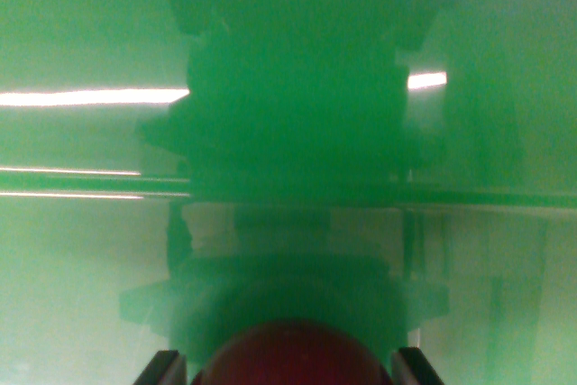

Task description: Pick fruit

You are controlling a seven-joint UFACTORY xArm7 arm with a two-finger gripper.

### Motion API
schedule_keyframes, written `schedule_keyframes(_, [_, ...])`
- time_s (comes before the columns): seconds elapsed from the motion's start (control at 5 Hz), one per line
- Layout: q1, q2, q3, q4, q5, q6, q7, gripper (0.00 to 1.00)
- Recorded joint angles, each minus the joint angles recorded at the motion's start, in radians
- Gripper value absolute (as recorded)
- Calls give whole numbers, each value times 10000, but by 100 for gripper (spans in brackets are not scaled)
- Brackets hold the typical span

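A dark red round fruit (293,356) fills the bottom middle of the wrist view. It sits between my gripper's (288,369) two dark fingertips (162,369), one at each side of it, and both appear to press against it. Only the fruit's top half and the finger ends show; the rest is cut off by the frame's lower edge. Beyond them lies a glossy green surface (72,277), blurred and close.
The green surface mirrors a dark blurred shape of the arm and gripper (288,114) across the middle. Bright light streaks (90,96) run along the wrist view's left. A dark horizontal seam or edge (487,197) crosses the view at mid height.
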State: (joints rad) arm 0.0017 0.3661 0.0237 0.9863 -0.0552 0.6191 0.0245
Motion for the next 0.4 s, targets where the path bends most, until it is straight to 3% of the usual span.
schedule_keyframes(0.4, [0,-16,1,33,2,49,-2,100])
